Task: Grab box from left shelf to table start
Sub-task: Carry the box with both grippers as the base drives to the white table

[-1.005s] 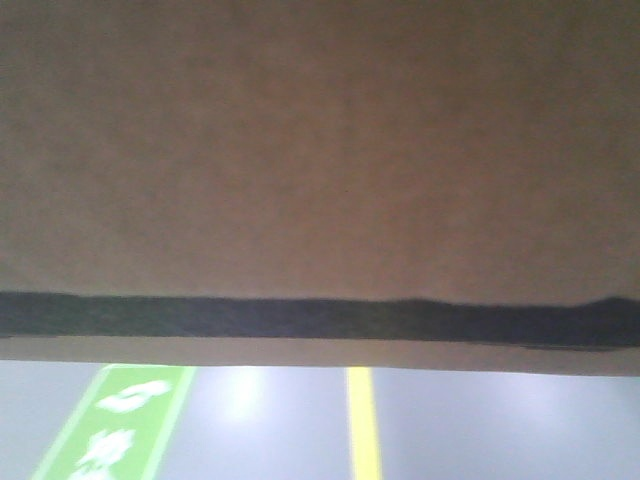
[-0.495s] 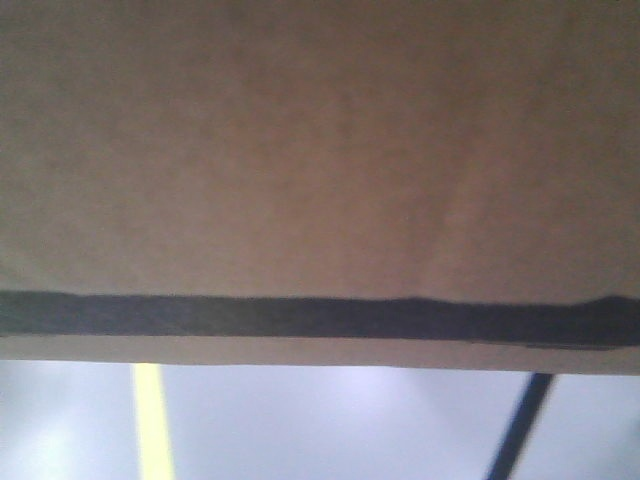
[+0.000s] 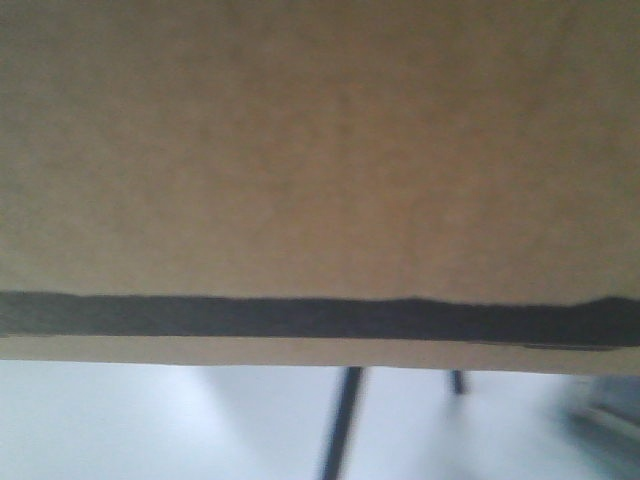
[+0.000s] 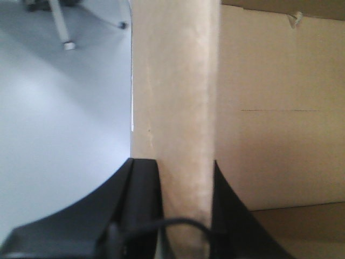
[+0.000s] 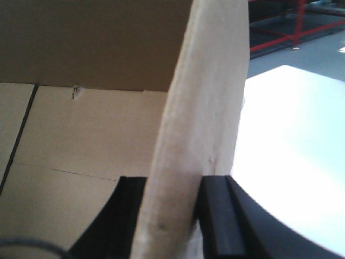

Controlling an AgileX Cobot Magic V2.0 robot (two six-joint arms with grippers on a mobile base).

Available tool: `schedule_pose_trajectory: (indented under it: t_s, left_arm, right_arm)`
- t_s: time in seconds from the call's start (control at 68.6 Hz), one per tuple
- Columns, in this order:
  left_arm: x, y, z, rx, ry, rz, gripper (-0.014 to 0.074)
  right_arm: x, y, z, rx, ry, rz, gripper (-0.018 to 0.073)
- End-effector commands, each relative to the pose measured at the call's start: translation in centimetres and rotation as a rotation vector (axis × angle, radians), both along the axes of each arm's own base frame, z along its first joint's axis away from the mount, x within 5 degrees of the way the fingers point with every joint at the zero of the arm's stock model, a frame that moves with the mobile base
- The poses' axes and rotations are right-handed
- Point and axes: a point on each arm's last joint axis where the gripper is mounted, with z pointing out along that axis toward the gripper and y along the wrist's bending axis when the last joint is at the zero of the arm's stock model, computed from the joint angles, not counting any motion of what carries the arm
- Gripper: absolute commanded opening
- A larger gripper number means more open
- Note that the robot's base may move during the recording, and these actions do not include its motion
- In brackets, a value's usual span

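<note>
The yellow floor line that showed under the box [image 3: 320, 150] a moment ago is gone from the front view; two thin dark legs [image 3: 341, 420] now stand below its one black band [image 3: 300, 318]. There is one box and two claws, each pinching a cardboard wall. The left claw [image 4: 180, 183] is clamped on an upright wall, with grey floor [image 4: 59, 135] to its left. The right claw [image 5: 172, 189] grips another wall, and the white worktop [image 5: 291, 140] lies just beyond it on the right.
</note>
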Motion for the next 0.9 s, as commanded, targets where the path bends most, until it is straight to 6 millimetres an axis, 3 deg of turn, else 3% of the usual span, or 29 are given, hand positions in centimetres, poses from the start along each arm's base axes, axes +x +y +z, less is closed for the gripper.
schedule_pose_trajectory:
  t_s: [0.0, 0.889]
  left_arm:
    - [-0.6, -0.51, 2.94, -0.199, -0.171, -0.076, -0.0099]
    - [-0.6, -0.51, 2.94, -0.199, -0.171, -0.076, -0.0099]
  right_arm:
    - [0.31, -0.48, 1.83, -0.014, -0.139, -0.058, 0.0058]
    - [0.31, -0.48, 1.83, -0.014, -0.139, -0.058, 0.0058]
